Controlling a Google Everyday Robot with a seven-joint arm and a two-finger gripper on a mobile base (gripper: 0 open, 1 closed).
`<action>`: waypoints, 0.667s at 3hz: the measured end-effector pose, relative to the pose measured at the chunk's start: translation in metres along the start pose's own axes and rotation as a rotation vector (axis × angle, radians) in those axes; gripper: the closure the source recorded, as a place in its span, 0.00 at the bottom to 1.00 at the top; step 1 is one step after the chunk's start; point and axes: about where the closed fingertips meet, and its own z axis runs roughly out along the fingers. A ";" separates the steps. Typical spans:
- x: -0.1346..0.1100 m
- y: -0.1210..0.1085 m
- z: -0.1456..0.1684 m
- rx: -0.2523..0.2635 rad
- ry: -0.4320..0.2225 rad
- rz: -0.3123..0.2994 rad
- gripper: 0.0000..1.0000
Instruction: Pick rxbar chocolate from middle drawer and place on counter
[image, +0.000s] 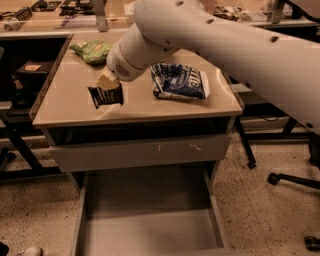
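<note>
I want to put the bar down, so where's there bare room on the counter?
Bare: the front-left corner of the counter, left of the rxbar chocolate held by the gripper, and the front strip below the blue-white bag. Crowded: back-left by the green bag, and the middle under the arm.

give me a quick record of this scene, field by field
claw: over the counter, near its front edge, shut on the rxbar chocolate
rxbar chocolate: black wrapper, hanging from the claw above the counter
counter: green bag at the back corner, blue-white bag beside the claw
middle drawer: pulled open below
</note>
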 end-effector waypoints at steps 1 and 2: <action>-0.020 -0.021 0.017 -0.037 -0.026 -0.030 1.00; -0.027 -0.032 0.036 -0.080 -0.038 -0.036 1.00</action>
